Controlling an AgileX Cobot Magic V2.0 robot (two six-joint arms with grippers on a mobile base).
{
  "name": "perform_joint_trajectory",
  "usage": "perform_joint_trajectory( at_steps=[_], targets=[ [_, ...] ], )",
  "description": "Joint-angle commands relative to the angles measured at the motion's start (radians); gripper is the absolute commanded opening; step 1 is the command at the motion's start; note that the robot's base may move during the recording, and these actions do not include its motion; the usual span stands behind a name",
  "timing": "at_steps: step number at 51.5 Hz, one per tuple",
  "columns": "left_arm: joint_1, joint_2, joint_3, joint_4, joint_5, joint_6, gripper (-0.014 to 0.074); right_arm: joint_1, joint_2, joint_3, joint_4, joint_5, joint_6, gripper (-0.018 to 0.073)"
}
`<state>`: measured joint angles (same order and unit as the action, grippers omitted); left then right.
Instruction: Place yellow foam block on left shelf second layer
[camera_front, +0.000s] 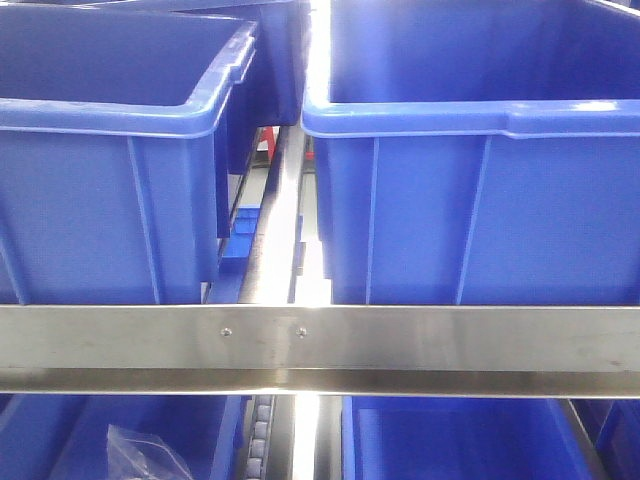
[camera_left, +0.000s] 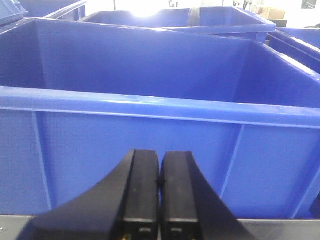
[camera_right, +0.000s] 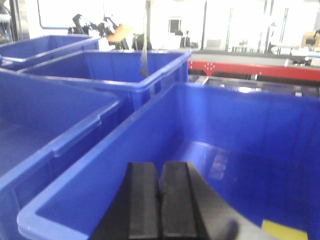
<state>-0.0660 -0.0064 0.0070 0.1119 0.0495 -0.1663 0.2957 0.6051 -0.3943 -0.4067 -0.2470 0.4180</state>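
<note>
A corner of the yellow foam block (camera_right: 285, 230) shows at the bottom right of the right wrist view, lying on the floor of a blue bin (camera_right: 100, 165). My right gripper (camera_right: 160, 167) is shut and empty, hovering over that bin's near left part, left of the block. My left gripper (camera_left: 160, 155) is shut and empty, facing the outer wall of another blue bin (camera_left: 150, 102) just below its rim. The block does not show in the front view or the left wrist view.
Two blue bins (camera_front: 110, 120) (camera_front: 470, 120) stand side by side on a steel shelf rail (camera_front: 320, 345), with a narrow gap between them. More blue bins sit below (camera_front: 460, 440) and behind (camera_right: 110, 75). A clear plastic bag (camera_front: 145, 450) lies in the lower left bin.
</note>
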Motion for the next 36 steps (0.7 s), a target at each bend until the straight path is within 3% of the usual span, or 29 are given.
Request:
perform_joint_trajectory(
  at_steps=[1, 9, 16, 21, 27, 36],
  targets=[
    [-0.007, 0.004, 0.024, -0.004, -0.08, -0.002, 0.0135, 0.0, 0.004, -0.023, 0.002, -0.052, -0.005, 0.0034],
    [-0.007, 0.004, 0.024, -0.004, -0.08, -0.002, 0.0136, 0.0, -0.003, -0.014, 0.009, -0.021, -0.005, 0.0034],
    [-0.007, 0.004, 0.024, -0.004, -0.08, -0.002, 0.0135, 0.0, -0.072, 0.019, 0.143, 0.071, -0.005, 0.0034],
    [-0.007, 0.004, 0.024, -0.004, -0.08, -0.002, 0.0136, -0.014, -0.159, 0.05, 0.181, 0.145, -0.005, 0.0034],
    [-0.007, 0.004, 0.024, -0.004, -0.08, -0.002, 0.0135, -0.108, -0.306, 0.1, 0.181, 0.231, -0.005, 0.0034],
    [-0.007, 0.004, 0.024, -0.004, -0.08, -0.002, 0.0136, -0.249, -0.45, 0.223, 0.181, 0.218, -0.005, 0.0034]
  ],
)
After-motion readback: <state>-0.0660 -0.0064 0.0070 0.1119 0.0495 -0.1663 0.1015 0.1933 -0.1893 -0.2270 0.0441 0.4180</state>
